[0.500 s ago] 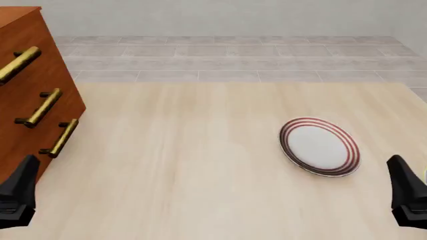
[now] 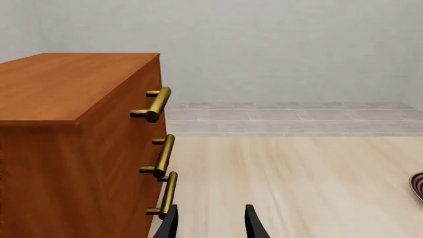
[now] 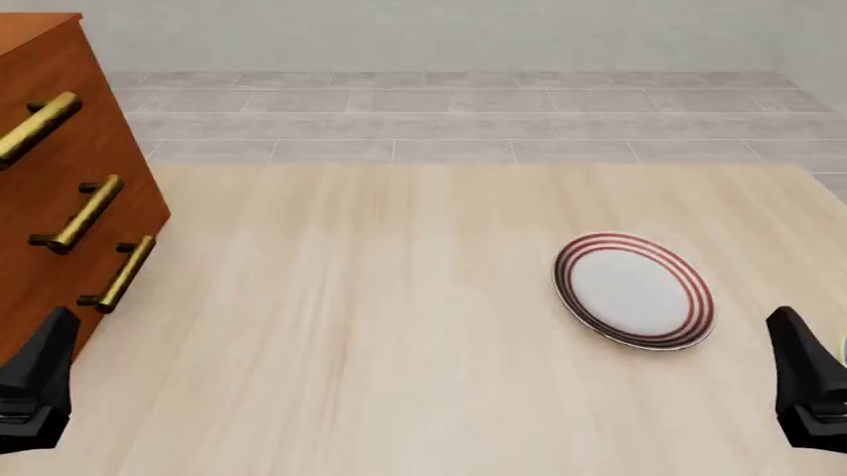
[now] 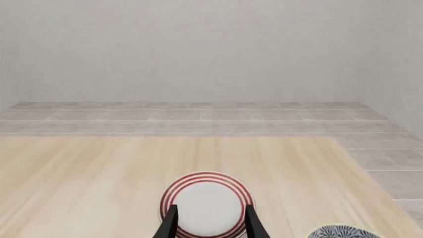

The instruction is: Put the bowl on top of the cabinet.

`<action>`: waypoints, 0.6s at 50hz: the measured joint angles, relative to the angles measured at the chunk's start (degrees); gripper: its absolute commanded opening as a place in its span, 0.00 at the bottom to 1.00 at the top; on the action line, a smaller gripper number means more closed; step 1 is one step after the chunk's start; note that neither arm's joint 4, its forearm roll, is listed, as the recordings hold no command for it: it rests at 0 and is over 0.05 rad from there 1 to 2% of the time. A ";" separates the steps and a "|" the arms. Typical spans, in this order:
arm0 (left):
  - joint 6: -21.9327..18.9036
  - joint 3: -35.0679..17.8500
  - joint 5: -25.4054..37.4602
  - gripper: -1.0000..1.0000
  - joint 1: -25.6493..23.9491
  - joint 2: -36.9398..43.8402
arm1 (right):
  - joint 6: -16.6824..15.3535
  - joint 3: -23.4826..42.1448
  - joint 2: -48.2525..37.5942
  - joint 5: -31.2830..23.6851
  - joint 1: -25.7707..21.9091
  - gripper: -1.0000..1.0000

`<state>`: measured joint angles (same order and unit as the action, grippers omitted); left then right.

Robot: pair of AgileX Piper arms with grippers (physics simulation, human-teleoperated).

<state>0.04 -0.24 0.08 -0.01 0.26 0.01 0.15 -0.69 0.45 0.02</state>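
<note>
The bowl [image 4: 343,232], dark blue-and-white patterned, shows only as a sliver at the edge of the right wrist view, on the table beside my right gripper [image 4: 210,225]. That gripper is open and holds nothing. In the front view the right gripper [image 3: 802,375] sits low at the near right. The reddish-brown cabinet [image 3: 60,149] with brass bar handles stands at the far left, and its flat top [image 2: 63,84] is bare. My left gripper [image 2: 210,225] is open and empty, close to the cabinet's front [image 2: 112,173], near the lowest handle [image 2: 166,196]. In the front view the left gripper [image 3: 40,382] is at the near left.
A flat white plate with red rings [image 3: 633,290] lies on the light wooden table [image 3: 371,317], just ahead of the right gripper; the same plate [image 4: 206,203] shows in the right wrist view. Tiled floor and a grey wall lie beyond the table's far edge.
</note>
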 measured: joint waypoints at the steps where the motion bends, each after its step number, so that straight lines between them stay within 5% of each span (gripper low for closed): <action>1: 0.00 0.00 -0.01 1.00 0.00 0.01 | 0.00 0.00 -0.02 0.01 0.00 1.00; 15: -0.05 0.07 -0.19 1.00 -0.01 0.15 | 0.30 3.07 -2.11 -1.75 -0.01 1.00; 30: -0.15 0.10 -0.27 1.00 -0.02 0.10 | -1.87 16.75 -9.58 -14.93 0.10 1.00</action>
<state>-0.11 -0.14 -0.19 -0.03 0.36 -1.86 16.90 -10.27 -14.48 0.12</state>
